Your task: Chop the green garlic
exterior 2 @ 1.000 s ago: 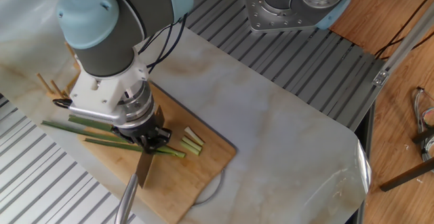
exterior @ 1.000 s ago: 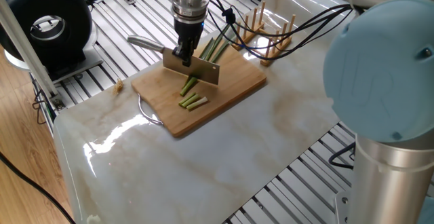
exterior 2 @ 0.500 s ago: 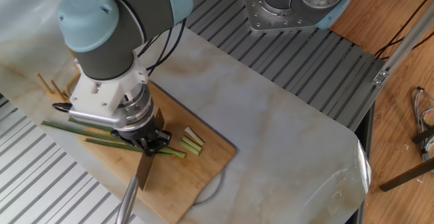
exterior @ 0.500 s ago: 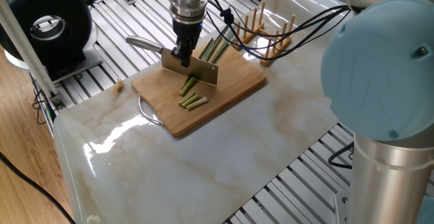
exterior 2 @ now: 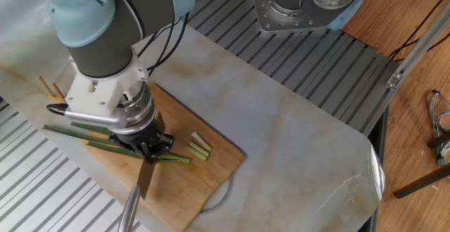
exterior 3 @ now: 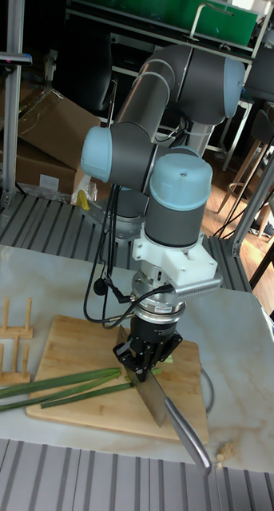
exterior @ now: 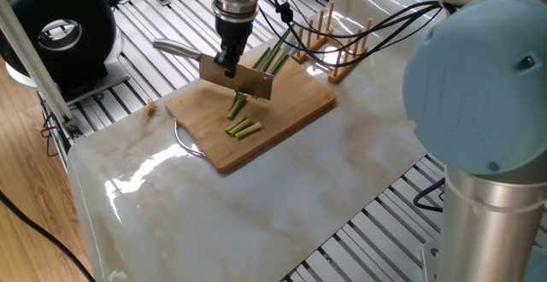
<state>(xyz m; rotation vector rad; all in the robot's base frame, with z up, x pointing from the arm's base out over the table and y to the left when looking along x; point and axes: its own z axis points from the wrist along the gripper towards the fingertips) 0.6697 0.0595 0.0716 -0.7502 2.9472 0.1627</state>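
A rectangular bamboo cutting board [exterior: 282, 115] with rounded corners and a thin metal loop handle [exterior: 186, 142] at one end lies flat on a glossy, marble-patterned table surface [exterior: 282, 196]. On the board lies the green garlic [exterior 3: 69, 387]: long thin stalks, dark green at the leafy end, that run off the board's edge toward the wooden peg rack [exterior: 338, 38], with their cut ends on the board under the knife. Just beside them on the board, a few short stick-like cut pieces [exterior: 243, 127], pale whitish-green, lie side by side and close together. The gripper [exterior 3: 143, 369], black and stubby below a ribbed metal wrist, is closed around a cleaver [exterior: 236, 77] at the top edge of its wide, flat steel blade; the blade hangs edge-down, crosswise above the stalks, and the one fixed view shows it lifted clear of the board. The cleaver's smooth rounded metal handle [exterior 3: 188, 435] sticks out sideways past the board's edge. The peg rack, made of light wood with upright dowels, stands just beyond the far end of the board. A round black fan-like device [exterior: 64, 34] sits well apart on the ribbed aluminium tabletop [exterior: 137, 26]. A small pale crumb [exterior: 150, 106] lies near the board's corner.
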